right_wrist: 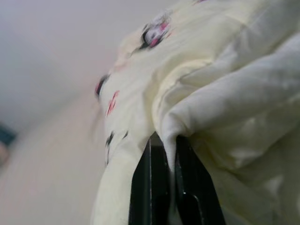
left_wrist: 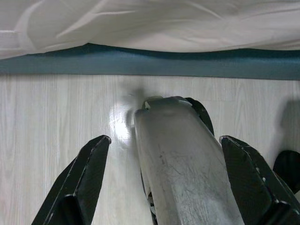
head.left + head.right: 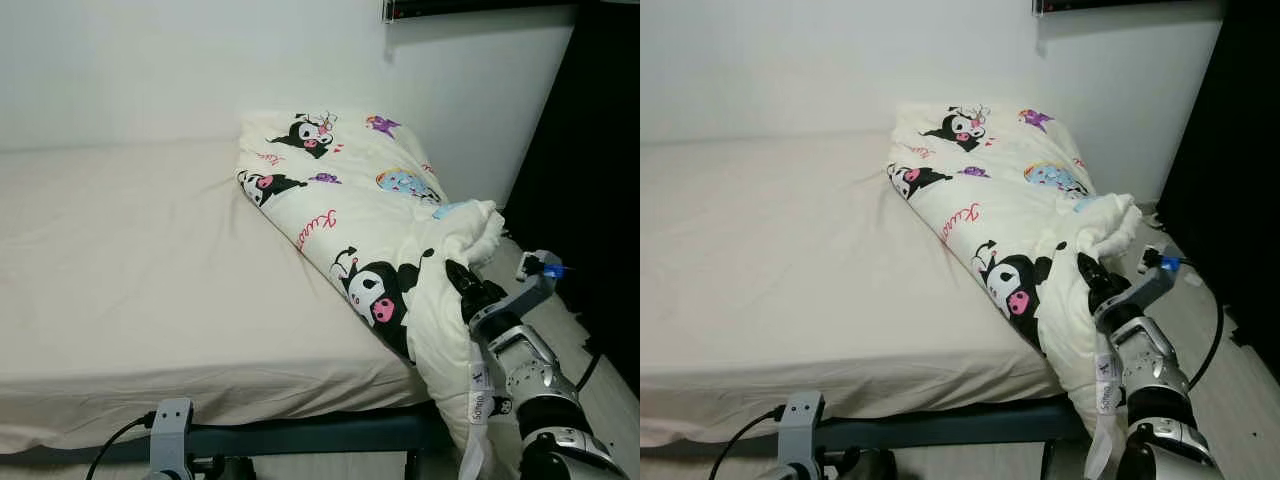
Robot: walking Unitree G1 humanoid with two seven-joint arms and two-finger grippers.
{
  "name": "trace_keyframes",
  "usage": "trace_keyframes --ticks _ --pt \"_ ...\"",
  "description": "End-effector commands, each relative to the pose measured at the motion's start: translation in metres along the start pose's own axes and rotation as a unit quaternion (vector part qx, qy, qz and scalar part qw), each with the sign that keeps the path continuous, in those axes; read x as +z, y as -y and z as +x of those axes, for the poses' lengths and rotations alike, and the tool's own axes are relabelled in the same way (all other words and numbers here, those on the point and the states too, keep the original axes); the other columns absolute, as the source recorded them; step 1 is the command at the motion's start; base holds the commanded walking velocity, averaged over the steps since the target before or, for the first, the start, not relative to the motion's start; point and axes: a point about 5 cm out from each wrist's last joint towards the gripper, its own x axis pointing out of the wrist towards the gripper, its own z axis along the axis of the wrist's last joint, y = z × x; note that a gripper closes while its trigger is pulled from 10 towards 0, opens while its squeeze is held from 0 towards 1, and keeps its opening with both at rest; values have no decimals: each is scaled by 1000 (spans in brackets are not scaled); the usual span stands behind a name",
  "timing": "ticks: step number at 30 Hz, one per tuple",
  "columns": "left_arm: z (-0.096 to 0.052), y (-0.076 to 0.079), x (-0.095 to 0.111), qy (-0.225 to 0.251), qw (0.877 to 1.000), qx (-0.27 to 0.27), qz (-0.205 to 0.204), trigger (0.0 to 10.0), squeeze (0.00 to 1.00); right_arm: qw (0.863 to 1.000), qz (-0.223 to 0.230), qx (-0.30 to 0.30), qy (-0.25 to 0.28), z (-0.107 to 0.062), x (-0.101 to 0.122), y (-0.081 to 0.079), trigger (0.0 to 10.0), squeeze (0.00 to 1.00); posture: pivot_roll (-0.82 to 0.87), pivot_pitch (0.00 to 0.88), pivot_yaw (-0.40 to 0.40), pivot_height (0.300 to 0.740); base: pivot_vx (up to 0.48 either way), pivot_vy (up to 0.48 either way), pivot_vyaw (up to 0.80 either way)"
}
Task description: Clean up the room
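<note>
The tips of the right tool (image 1: 163,154) are in view, pinching a fold of the cream cartoon-printed quilt (image 3: 370,215) between them. The far part of this quilt is blurred in the right wrist view. The white-sheeted bed (image 3: 150,280) is cut off by the left edge, and its dark blue frame (image 3: 310,435) is partly hidden under the sheet. The left tool (image 2: 166,154) is cut off at the bottom edge, and a grey curved part between its fingers cannot be identified.

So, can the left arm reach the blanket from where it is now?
Probably not yet. The left gripper hangs low with open jaws over the floor by the bed frame, while the blanket lies across the bed, held by the right gripper.
</note>
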Motion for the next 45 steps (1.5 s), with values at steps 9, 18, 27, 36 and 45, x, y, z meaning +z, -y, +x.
trace_keyframes --ticks 9,18,27,36,45 --pt "-5 -6 -16 -24 1000 13 -1 10000 0 852 -181 409 -270 -30 -79 -103 0 0 41 0 31 512 0 0 0" --pt "-6 -6 -22 -31 999 15 -4 10000 0 790 -311 347 -398 -52 -116 -66 10000 0 47 0 33 512 0 0 0" --pt "-7 -6 -24 -37 999 14 3 10000 0 845 -299 261 -359 -47 -100 -52 10000 561 42 0 36 512 0 0 0" --pt "-5 0 -22 -37 999 7 6 10000 0 875 -195 291 -334 -57 -109 -61 10000 1000 12 0 34 512 0 0 0" --pt "-6 -5 -23 -46 998 22 29 10000 0 890 -63 332 -306 -72 -105 -73 10000 1000 -5 0 53 512 0 0 0"
